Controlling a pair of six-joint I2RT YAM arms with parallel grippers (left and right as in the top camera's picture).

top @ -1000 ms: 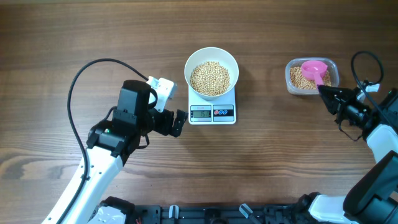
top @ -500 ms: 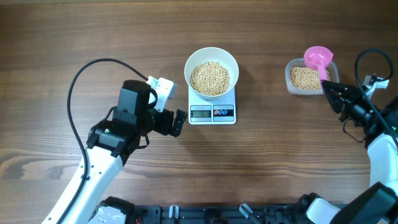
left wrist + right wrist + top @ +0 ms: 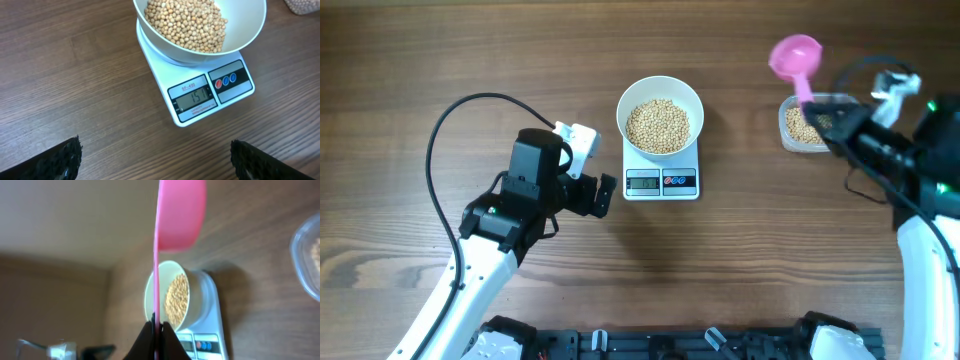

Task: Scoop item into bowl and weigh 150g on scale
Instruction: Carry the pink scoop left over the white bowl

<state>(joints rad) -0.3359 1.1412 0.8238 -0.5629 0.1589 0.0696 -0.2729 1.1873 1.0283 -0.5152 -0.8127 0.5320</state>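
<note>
The white bowl [image 3: 623, 108] stands on the scale [image 3: 661, 182], heaped with tan beans [image 3: 658, 125]. In the left wrist view the beans [image 3: 187, 22] fill the bowl [image 3: 250, 30] and the scale [image 3: 210, 95] has its display lit. My left gripper [image 3: 605, 195] hangs open above the table just left of the scale, with nothing between its fingers [image 3: 60, 160]. My right gripper [image 3: 828, 125] is shut on the handle of the pink scoop [image 3: 794, 58], whose head is lifted above and left of the tub. From the right wrist the scoop [image 3: 180, 212] is seen edge-on, so its contents are hidden.
A clear plastic tub [image 3: 798, 128] with more beans sits at the right, partly under my right arm. The left arm's black cable [image 3: 470, 105] loops over the table at the left. Bare wood lies in front of the scale.
My right gripper has lifted the pink scoop out of the tub and carried it up and to the left. The left arm, bowl and scale have not moved.
</note>
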